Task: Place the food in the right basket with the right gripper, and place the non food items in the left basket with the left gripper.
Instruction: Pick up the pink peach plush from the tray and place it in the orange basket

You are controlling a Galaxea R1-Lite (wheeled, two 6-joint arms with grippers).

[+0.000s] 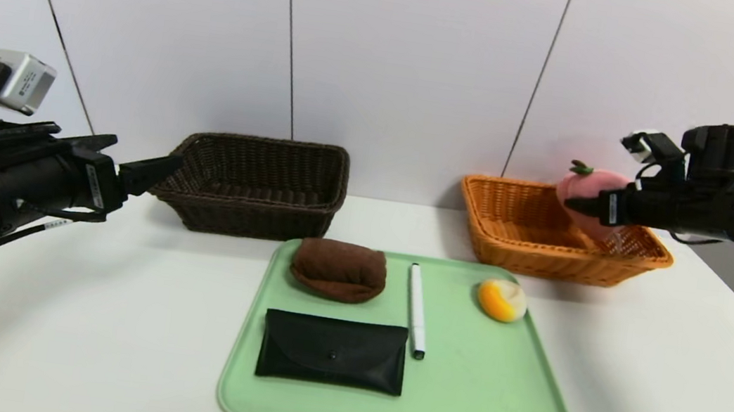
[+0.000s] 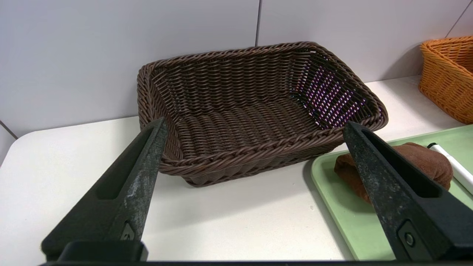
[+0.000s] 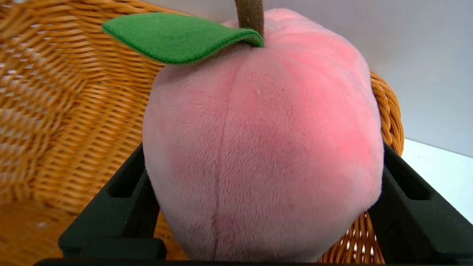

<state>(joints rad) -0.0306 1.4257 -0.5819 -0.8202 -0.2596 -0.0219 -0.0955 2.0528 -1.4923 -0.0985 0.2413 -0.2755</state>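
The pink plush peach (image 1: 589,186) (image 3: 266,111) sits over the back right part of the orange-tan right basket (image 1: 544,258) (image 3: 74,111). My right gripper (image 1: 576,204) (image 3: 263,147) is spread wide around it, open, with the plush brushing both fingers. The small orange-and-white piece (image 1: 501,300), brown cloth bundle (image 1: 338,270) (image 2: 417,159), white pen (image 1: 417,310) (image 2: 452,162) and black pouch (image 1: 332,352) lie on the green tray (image 1: 491,392). My left gripper (image 1: 166,172) (image 2: 255,123) hangs open and empty just left of the dark brown left basket (image 1: 262,141) (image 2: 258,147), which holds nothing.
Both baskets stand against the white back wall, with a gap of bare table between them. The tray (image 2: 369,221) lies in front of them at the middle of the white table (image 1: 669,388). The table's right edge runs close by the orange basket (image 2: 449,66).
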